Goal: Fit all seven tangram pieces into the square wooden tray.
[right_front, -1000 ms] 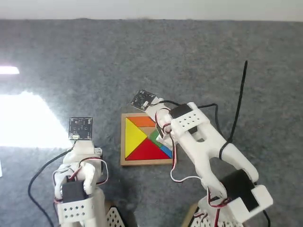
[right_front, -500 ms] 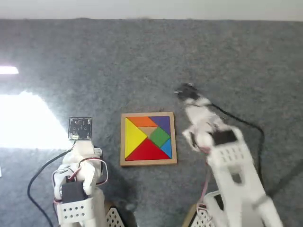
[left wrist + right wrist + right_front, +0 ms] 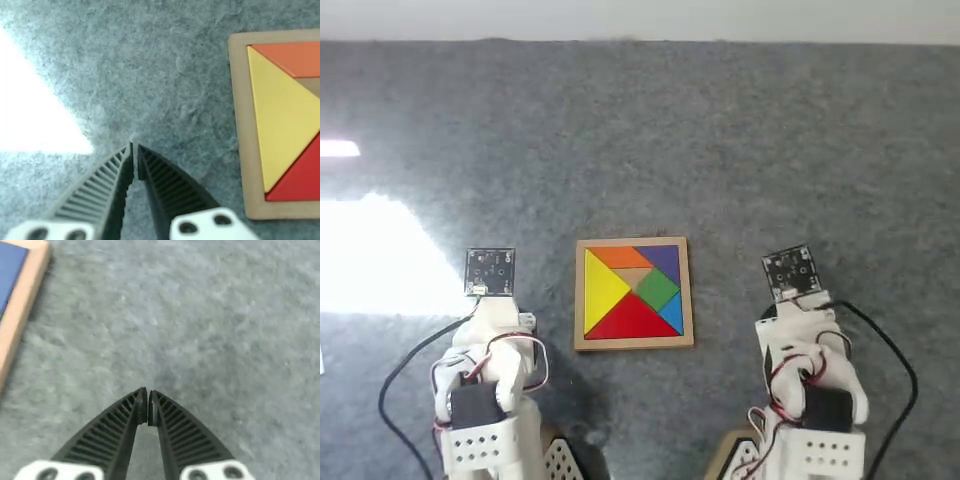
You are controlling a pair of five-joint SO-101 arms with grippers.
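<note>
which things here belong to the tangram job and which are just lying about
Job: square wooden tray; tangram pieces inside it; left pincer and right pincer, both shut.
Lying about: grey felt table cover; black cable beside the left arm.

Left arm (image 3: 498, 320) and right arm (image 3: 800, 335) are white plastic with black servos (image 3: 473, 405).

No lettering, number or sign can be read on the wooden tray (image 3: 634, 343) or its tangram pieces (image 3: 603, 290).
</note>
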